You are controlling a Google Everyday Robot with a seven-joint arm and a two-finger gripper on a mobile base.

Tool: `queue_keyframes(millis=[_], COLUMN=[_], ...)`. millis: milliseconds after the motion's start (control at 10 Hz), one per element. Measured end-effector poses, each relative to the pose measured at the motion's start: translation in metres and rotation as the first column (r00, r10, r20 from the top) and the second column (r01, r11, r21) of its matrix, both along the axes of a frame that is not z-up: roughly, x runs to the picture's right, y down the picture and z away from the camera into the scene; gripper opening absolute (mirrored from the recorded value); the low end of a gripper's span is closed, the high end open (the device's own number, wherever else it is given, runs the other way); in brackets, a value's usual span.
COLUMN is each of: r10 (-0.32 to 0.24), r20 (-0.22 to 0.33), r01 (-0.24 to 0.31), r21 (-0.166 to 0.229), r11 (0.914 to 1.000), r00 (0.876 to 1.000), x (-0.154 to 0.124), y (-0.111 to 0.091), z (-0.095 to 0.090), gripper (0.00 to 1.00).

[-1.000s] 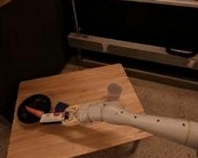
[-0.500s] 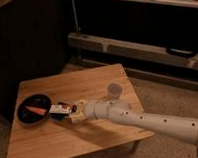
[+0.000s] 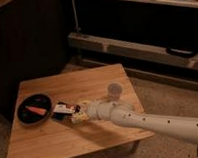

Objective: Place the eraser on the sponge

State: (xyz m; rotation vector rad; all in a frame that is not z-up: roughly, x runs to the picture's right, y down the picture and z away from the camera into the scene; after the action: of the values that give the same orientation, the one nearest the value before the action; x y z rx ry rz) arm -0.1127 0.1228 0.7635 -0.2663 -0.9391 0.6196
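jaws beside pan (image 3: 41, 100), apparently clamping eraser (image 3: 63, 110) at their tip

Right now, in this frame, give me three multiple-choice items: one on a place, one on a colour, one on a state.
1. The gripper is: A over the floor; B at the eraser, between pan and bottle; C on the shelf.
2. The carrot in the pan is: A green; B orange; C white.
3. The bottle: A stands upright; B lies tipped; C sits in the pan.
B, it hangs over the table by the eraser; B, an orange strip shows; A, it stands on end.
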Motion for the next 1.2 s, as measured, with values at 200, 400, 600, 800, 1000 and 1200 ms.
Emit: queue_keyframes(millis=[200, 400, 600, 800, 1000, 1200], r10=[-0.008, -0.016, -0.033, -0.047, -0.052, -0.062], r20=[0.003, 0.009, 0.020, 0.033, 0.039, 0.050], r01=[0.008, 0.016, 0.033, 0.048, 0.053, 0.063], r21=[-0.005, -0.012, -0.016, -0.022, -0.024, -0.028], r11=[1.0000, 0.9998, 0.9993, 0.9986, 0.9983, 0.9976], r00=[1.000, 1.000, 0.999, 0.998, 0.998, 0.997], x=[-0.005, -0.013, -0.026, -0.040, -0.046, -0.054], y=[-0.001, -0.001, -0.003, -0.003, -0.003, -0.002], z=[0.004, 0.008, 0.012, 0.017, 0.020, 0.022], gripper=[0.00, 0.00, 0.00, 0.00, 0.00, 0.00])
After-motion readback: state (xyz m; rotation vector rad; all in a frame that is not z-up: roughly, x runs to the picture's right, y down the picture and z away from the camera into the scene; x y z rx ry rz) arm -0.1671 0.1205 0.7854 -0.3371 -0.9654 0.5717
